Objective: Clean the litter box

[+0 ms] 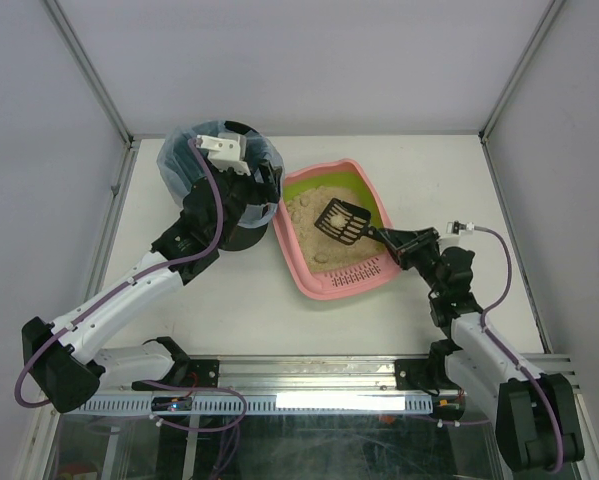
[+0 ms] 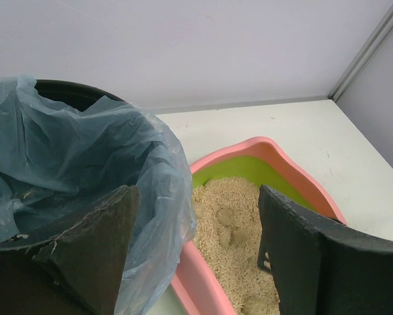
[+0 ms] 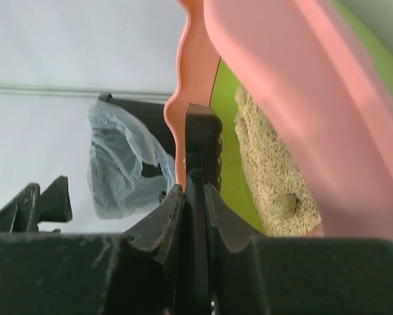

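While the right hand (image 1: 391, 240), clenched on the handle of the scoop (image 1: 341, 222), held a clump (image 1: 333, 212) above the litter box (image 1: 314, 283) just ahead, any tilt toward the bin (image 1: 184, 160), at whose rim the released left hand (image 1: 262, 190) hovered, could have spilled litter on the counter (image 1: 229, 290).

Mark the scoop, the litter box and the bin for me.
scoop (image 1: 347, 228): top view, on its slotted black blade, over the litter.
litter box (image 1: 357, 280): top view, on the pink slotted ledge at its near end.
bin (image 1: 172, 160): top view, on the blue bag at its left edge.
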`<state>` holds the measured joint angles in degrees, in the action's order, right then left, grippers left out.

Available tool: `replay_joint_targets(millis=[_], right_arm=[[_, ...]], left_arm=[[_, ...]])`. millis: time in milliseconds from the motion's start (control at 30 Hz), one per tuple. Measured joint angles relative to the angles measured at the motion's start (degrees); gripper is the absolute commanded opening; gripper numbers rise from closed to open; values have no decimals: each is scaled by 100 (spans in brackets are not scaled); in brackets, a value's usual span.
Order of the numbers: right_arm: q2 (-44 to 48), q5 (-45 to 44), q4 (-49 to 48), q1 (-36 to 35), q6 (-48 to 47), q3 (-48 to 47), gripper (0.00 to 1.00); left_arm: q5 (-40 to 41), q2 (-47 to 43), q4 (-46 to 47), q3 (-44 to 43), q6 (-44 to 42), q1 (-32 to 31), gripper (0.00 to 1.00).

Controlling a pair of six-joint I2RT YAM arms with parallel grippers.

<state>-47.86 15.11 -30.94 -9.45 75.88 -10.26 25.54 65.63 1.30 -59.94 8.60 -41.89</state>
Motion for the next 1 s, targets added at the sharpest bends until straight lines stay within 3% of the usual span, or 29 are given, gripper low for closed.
replay_joint_targets(millis=[333,700,1000], right_arm=[[-55,223,15,-33,55,-105,0],[-37,597,297,667,20,-284,0],[-205,518,966,501,-42,-1200,0]], left_arm=[[273,0,-2,0,98,74,77],[455,4,-9,0,90,160,78],[444,-37,-271,-61,146,791,78]])
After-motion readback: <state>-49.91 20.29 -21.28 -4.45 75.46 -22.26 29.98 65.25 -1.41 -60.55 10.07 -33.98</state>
